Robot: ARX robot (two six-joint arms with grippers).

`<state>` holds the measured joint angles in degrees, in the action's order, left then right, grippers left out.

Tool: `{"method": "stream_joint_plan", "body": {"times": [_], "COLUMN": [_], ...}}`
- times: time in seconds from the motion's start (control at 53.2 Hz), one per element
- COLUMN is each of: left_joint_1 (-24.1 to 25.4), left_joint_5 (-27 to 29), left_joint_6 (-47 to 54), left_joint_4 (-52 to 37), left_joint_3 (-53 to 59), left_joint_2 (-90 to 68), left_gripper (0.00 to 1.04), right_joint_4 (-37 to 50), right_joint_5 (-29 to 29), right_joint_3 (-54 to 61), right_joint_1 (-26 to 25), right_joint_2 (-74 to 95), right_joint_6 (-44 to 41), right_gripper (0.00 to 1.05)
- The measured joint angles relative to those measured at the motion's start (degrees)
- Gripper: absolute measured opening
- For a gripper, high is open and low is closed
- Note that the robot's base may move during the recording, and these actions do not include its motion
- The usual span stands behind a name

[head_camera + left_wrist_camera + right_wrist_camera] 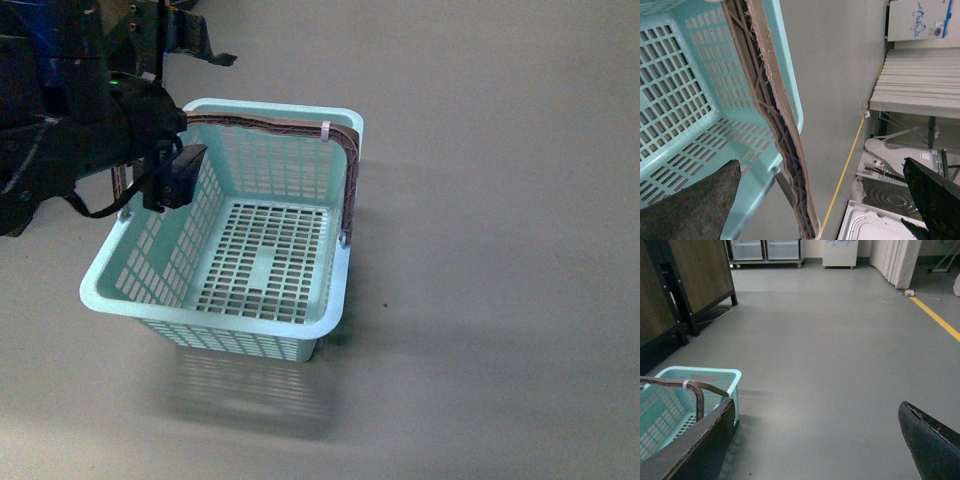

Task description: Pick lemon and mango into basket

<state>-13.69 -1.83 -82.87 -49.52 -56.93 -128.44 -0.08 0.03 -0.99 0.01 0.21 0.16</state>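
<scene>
basket [280, 165] centre-left of front frame, empty | lemon, mango: not in view, direction unknown | left end effector [820, 165] spread, at basket's handle, nearer | right end effector [817, 404] spread, basket lower left

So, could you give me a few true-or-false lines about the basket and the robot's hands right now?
1. The basket has nothing in it. True.
2. A lemon lies on the ground next to the basket. False: no fruit shows in any view.
3. The basket is tipped over on its side. False: it stands upright on the floor.
4. The right hand is clamped on something. False: its fingers stand wide apart with nothing between them.
5. The left arm is at the basket's left side. True.
</scene>
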Motion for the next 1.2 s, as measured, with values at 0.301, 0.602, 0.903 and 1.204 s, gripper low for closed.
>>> {"method": "stream_joint_plan", "body": {"times": [0.301,0.602,0.903,1.204], "left_joint_1": [-0.59,-3.04,-3.63,-3.98], "left_joint_5": [0.02,-0.31,0.48,1.01], "left_joint_6": [-2.71,-5.09,-7.93,-9.01], "left_joint_4": [6.25,7.28,11.98,12.94], "left_joint_3": [-18.47,-24.46,-24.41,-13.66], "left_joint_2": [-13.57,-16.11,-15.69,-5.81], "left_gripper": [0.98,0.49,0.07,0.06], "right_joint_4": [0.0,0.0,0.0,0.0], "right_joint_5": [-0.02,0.0,0.0,0.0], "right_joint_3": [0.0,0.0,0.0,0.0], "right_joint_1": [0.0,0.0,0.0,0.0], "right_joint_2": [0.0,0.0,0.0,0.0], "right_joint_6": [0.0,0.0,0.0,0.0], "right_gripper": [0.96,0.96,0.96,0.96]}}
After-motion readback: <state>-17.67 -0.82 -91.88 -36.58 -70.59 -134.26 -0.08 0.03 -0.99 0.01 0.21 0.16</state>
